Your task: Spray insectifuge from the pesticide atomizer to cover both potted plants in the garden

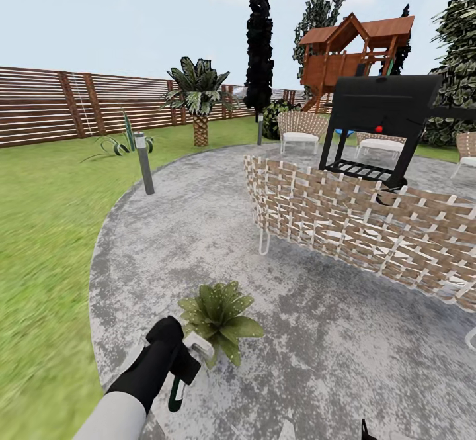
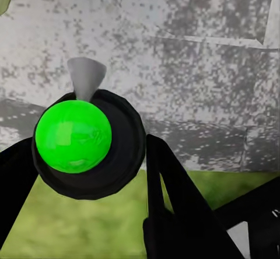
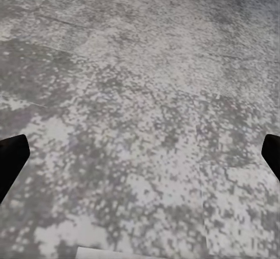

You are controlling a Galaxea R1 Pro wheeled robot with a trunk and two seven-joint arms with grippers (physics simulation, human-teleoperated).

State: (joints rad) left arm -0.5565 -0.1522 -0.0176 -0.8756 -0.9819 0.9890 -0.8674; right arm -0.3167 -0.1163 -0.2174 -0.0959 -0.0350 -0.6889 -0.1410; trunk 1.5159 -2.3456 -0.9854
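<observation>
The pesticide atomizer (image 1: 187,360) is pinched by the left gripper (image 1: 177,354) at the near left of the stone patio (image 1: 198,228), its white top up and its dark green body hanging down. In the left wrist view the black fingers (image 2: 166,195) are seen on each side of the atomizer's round dark end with a bright green ball in it. Just to the right of this gripper, and touching the atomizer's white top in the head view, a potted plant (image 1: 221,317) is seen on the stone, its leaves dotted with small pale specks (image 1: 215,298); its pot is hidden by the leaves. The right gripper (image 3: 140,154) is held over bare grey stone, with its two black fingertips (image 3: 11,160) spread wide and nothing between them. Farther off to the right a long woven wicker seat (image 1: 357,228) is set on the patio, and a black grill (image 1: 383,126) is seen behind it. At the far left edge of the stone a short grey post lamp (image 1: 144,162) is stood up. Beyond it are the lawn (image 1: 46,228), a spiky plant (image 1: 122,142) in the grass, a small palm (image 1: 198,102), the brown slat fence (image 1: 66,102) and a wooden playhouse (image 1: 350,56).
</observation>
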